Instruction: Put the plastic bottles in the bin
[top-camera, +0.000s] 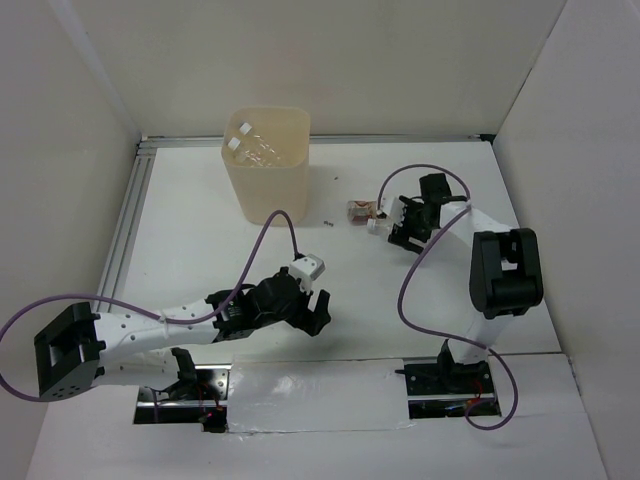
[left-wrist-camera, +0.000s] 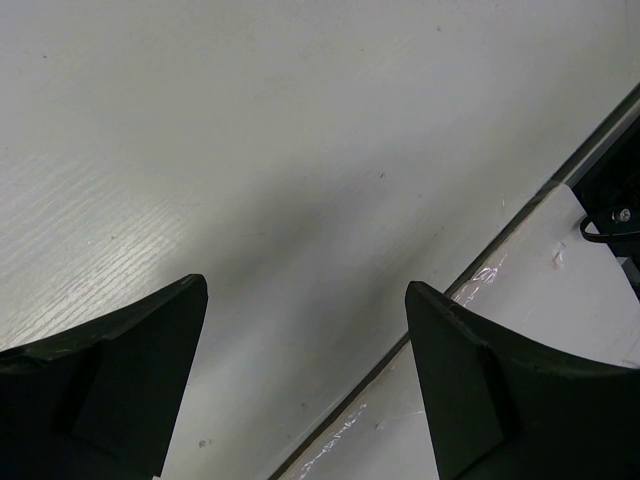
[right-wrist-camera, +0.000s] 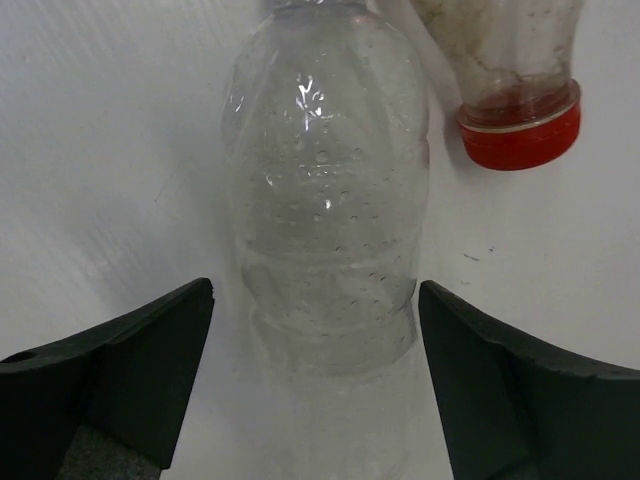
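Observation:
The cream bin (top-camera: 266, 170) stands at the back of the table and holds clear bottles with white caps (top-camera: 243, 129). A clear crinkled bottle (right-wrist-camera: 325, 200) lies on the table between the open fingers of my right gripper (right-wrist-camera: 315, 290), which do not touch it. Beside it lies the short bottle with the red cap (right-wrist-camera: 520, 128). In the top view that bottle (top-camera: 358, 210) lies just left of my right gripper (top-camera: 392, 226). My left gripper (top-camera: 320, 312) is open and empty over bare table near the front; its wrist view (left-wrist-camera: 305, 290) shows mostly table.
White walls close in the table on the left, back and right. A metal rail (top-camera: 128, 215) runs along the left edge. A small dark speck (top-camera: 328, 222) lies right of the bin. A taped seam (left-wrist-camera: 470, 285) crosses the table near the left gripper.

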